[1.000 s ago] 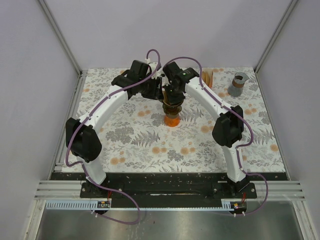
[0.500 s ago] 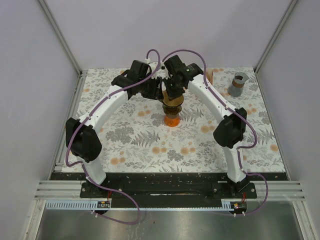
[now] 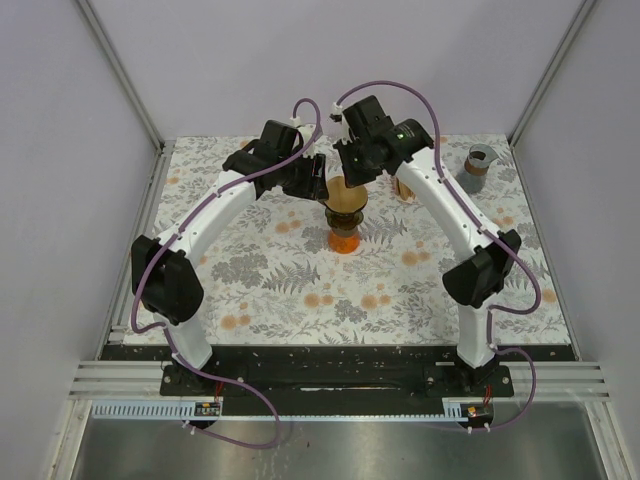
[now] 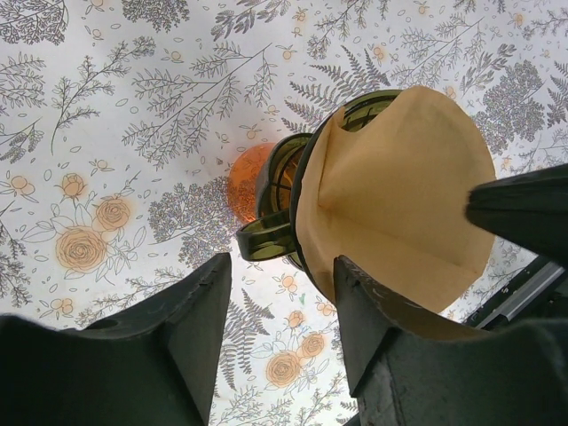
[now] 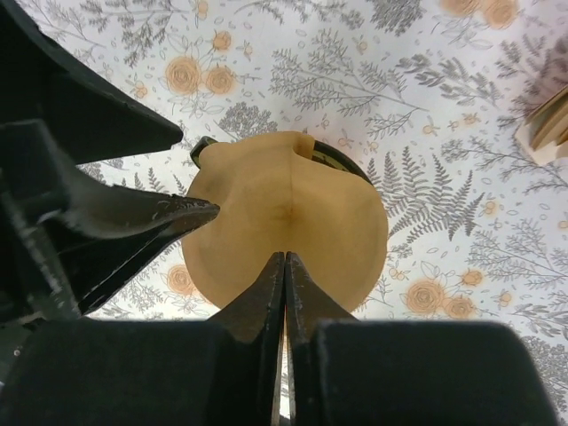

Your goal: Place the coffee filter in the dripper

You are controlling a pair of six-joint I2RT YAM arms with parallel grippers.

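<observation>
The filter [image 5: 286, 213] sits opened as a cone in the dripper [image 4: 266, 241], near the middle of the bench, so it looks seated. The right gripper [image 5: 284, 266], fingers pressed together and empty, hangs just above it. The left gripper [image 4: 284, 275] stands spread beside the dripper, not holding it.

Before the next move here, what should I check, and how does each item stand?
1. The coffee filter lies inside the dripper: ok.
2. It is fully seated against the wall: cannot tell.
3. The right gripper is clear of it: ok, jaws shut on nothing.
4. The left gripper is clear: ok, jaws open beside the dripper, empty.
5. The dripper stands upright on the orange base: ok.
</observation>
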